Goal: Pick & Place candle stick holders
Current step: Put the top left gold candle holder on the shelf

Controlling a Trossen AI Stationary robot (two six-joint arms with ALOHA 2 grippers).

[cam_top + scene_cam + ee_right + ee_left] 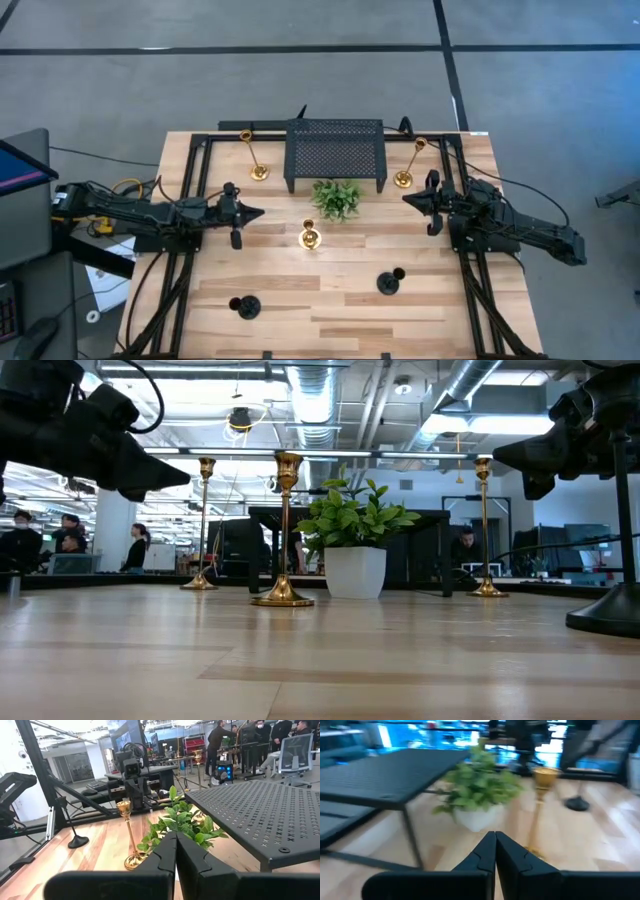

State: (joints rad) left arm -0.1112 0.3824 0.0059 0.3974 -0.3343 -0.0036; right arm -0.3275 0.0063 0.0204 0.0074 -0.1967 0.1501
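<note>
Candle stick holders stood apart on the counter (330, 300); the short gold holder (309, 238) sat centre frame, just below the plant (337, 198). Left claw (252, 212) and right claw (410, 200) hovered, pressed together, seemingly empty. Reaching unopened could topple it.

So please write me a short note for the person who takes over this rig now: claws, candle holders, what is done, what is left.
Left claw: shut, empty, above the table left of the plant.
Right claw: shut, empty, right of the plant.
Tall gold holders: one left of the mesh stand, one right of it.
Short gold holder: in front of the plant.
Black holders: one near front left, one front right.
Done: nothing is held; no sign of any placing.
Left: apparently all five picks.
</note>
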